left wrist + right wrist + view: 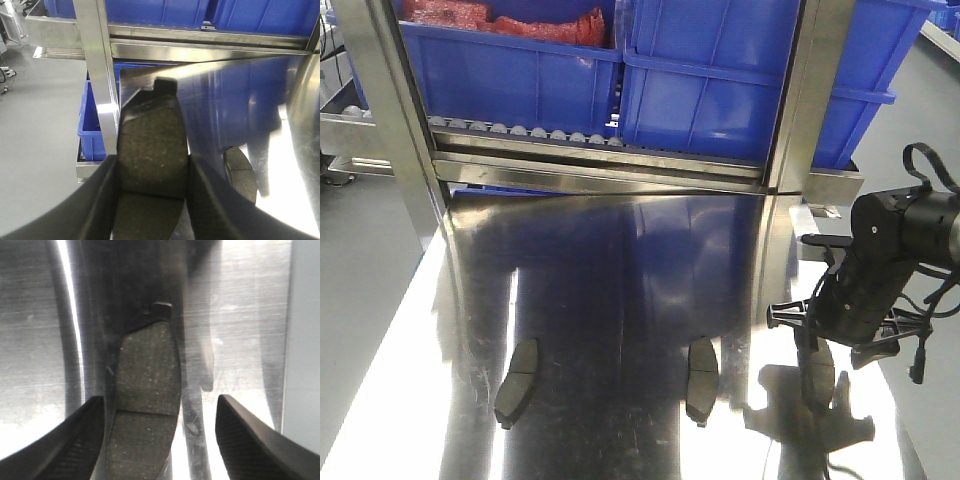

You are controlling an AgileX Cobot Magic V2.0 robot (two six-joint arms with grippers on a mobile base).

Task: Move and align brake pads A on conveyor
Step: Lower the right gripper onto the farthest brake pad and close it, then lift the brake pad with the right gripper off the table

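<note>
Left end effector [152, 165] clenches a speckled, dark grey, centre-grooved brake pad [150, 132]; right end effector [160, 402] hangs released.

We find no writing, label, brand, number or sign that we can read in any view. The dark grey oblong brake pads [702, 378], the blue plastic bins [710, 80] and the shiny steel table [610, 300] show us no legible mark.
</note>
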